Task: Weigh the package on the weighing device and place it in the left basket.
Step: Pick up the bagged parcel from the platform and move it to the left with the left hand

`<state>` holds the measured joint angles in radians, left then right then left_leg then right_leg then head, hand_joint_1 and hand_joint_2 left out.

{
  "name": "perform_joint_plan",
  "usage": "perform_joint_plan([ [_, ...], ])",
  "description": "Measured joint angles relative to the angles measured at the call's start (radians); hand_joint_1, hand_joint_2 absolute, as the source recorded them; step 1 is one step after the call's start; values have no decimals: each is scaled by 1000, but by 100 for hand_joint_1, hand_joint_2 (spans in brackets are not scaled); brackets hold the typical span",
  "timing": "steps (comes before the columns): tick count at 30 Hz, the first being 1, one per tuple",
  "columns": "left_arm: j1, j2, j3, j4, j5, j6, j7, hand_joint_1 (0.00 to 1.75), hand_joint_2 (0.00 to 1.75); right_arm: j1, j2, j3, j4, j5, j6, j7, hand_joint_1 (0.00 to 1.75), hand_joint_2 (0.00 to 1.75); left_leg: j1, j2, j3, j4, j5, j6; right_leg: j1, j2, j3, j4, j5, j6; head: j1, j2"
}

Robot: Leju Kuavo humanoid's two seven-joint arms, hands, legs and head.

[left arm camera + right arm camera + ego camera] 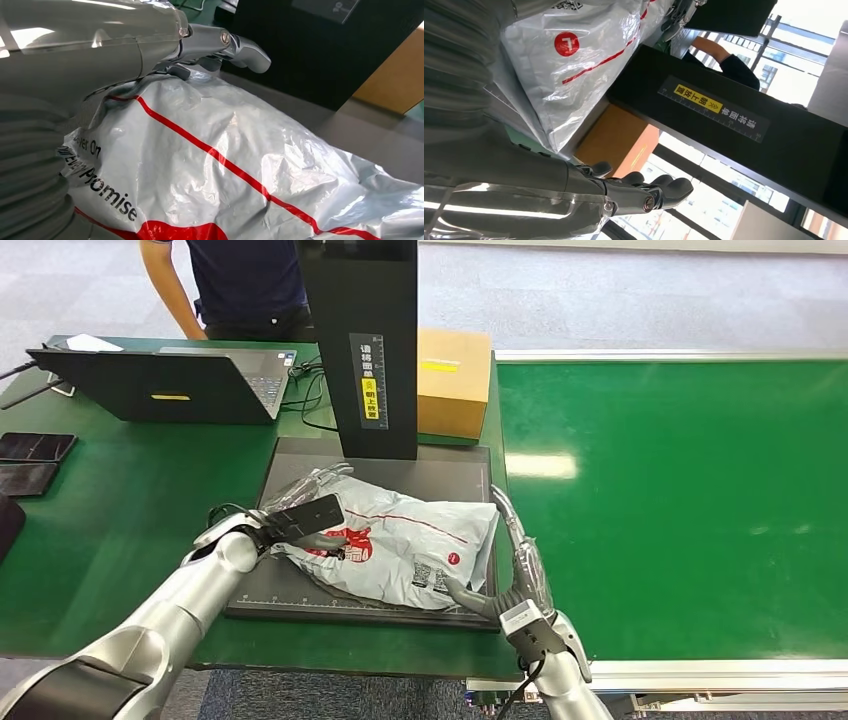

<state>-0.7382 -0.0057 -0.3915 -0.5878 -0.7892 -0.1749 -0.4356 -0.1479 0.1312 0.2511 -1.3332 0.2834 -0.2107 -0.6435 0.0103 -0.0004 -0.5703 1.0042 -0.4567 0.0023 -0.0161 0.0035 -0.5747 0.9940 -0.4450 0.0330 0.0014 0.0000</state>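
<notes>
1. Left hand [300, 523] stands edgewise around the left end of the package [400, 545], fingers stretched along its far edge; whether it actually grips the bag cannot be told.
2. Right hand [515, 560] stands just beside the package's right edge with fingers straight and apart, holding nothing.
3. White plastic package with red stripe lies on the dark weighing device [460, 475], in front of its black upright column [365, 350].
4. Cardboard box [455, 380] sits behind the weighing device, right of the column.
</notes>
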Motion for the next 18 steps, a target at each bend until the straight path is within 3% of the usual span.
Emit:
perform_joint_plan([
  [3,-19,1,-10,32,-3,-11,0,153,175,1,0,-2,-1,0,-1,0,0,175,0,0,0,0,0,0,0,0,0,0,0,0,0,0],
  [4,-24,1,-14,40,-3,-14,0,175,175,1,0,-2,-1,0,-1,0,0,175,0,0,0,0,0,0,0,0,0,0,0,0,0,0],
  [18,-61,2,-29,97,8,-21,-31,175,175,7,0,-11,-1,0,-17,0,0,175,0,0,0,0,0,0,0,0,0,0,0,0,0,0],
])
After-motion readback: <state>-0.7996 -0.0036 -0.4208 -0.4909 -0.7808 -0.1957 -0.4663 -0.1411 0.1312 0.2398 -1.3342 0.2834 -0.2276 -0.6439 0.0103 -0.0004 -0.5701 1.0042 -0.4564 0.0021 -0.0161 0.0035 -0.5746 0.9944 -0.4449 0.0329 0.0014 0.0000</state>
